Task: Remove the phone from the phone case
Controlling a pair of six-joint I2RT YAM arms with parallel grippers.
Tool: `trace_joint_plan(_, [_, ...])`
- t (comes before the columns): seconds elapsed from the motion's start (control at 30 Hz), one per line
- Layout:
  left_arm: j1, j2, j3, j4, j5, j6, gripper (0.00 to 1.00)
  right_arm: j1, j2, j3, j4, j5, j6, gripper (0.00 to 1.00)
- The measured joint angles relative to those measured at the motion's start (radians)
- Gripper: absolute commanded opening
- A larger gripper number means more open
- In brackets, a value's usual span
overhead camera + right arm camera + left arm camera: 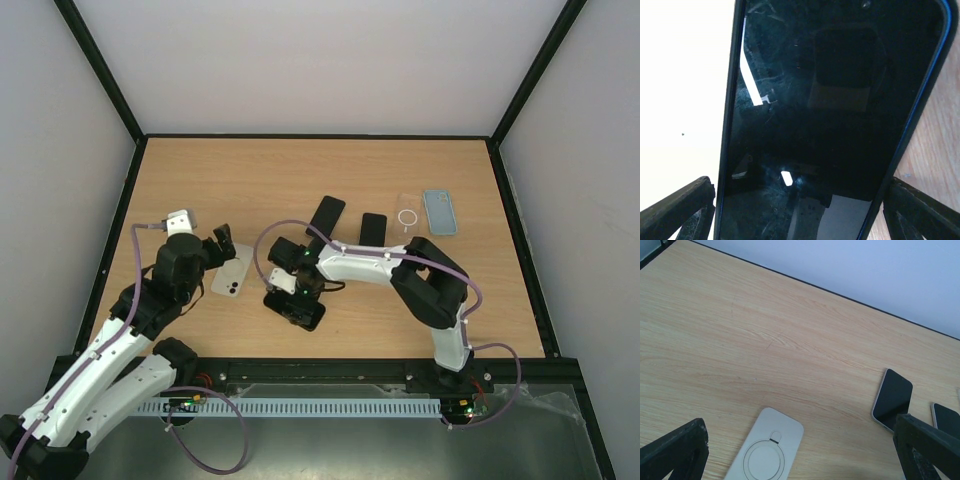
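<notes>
The phone [305,313] lies flat, screen up, on the table [250,180], left of centre and towards the near edge. Its long axis runs left–right, with the right end slightly nearer. A dark phone case [914,107] with a blue-tinted rim encloses it.

The right hand [290,290] sits over the phone's left part with its fingers [677,212] spread, one either side of the phone's width. A narrow gap shows at one finger; contact at the other cannot be told.

The left hand [222,243] is further left, fingers wide apart and empty, just beside a white piece [230,272] with a ring mark.

Farther off lie two black phones [326,215] [372,230]. Right of them are a clear case [408,213] and a blue case [439,211].
</notes>
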State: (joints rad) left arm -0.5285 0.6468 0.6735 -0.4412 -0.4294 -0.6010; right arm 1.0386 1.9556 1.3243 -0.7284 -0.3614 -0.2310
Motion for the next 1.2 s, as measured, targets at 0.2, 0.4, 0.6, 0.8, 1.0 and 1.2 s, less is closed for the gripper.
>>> trace_joint_plan(0.2, [0.013,-0.005,0.0,0.0,0.003,0.0,1.0,0.037,0.014,0.003,0.026,0.113,0.084,0.84])
trace_joint_plan(0.4, [0.018,-0.005,0.0,0.0,0.005,0.0,1.0,0.048,0.028,0.01,0.048,0.176,0.144,0.8])
trace_joint_plan(0.6, [0.02,-0.005,0.0,0.0,0.006,0.0,1.0,0.046,0.028,0.006,0.068,0.185,0.201,0.57])
trace_joint_plan(0.8, [0.026,-0.005,0.0,0.0,0.007,0.0,1.0,0.002,-0.016,-0.05,0.129,0.166,0.209,0.45])
trace_joint_plan(1.0, [0.035,0.008,-0.002,0.002,0.027,0.003,0.93,-0.127,-0.149,-0.185,0.134,0.128,0.175,0.39])
trace_joint_plan(1.2, [0.036,0.054,-0.055,0.108,0.22,0.017,0.71,-0.229,-0.444,-0.338,0.198,0.102,0.138,0.35])
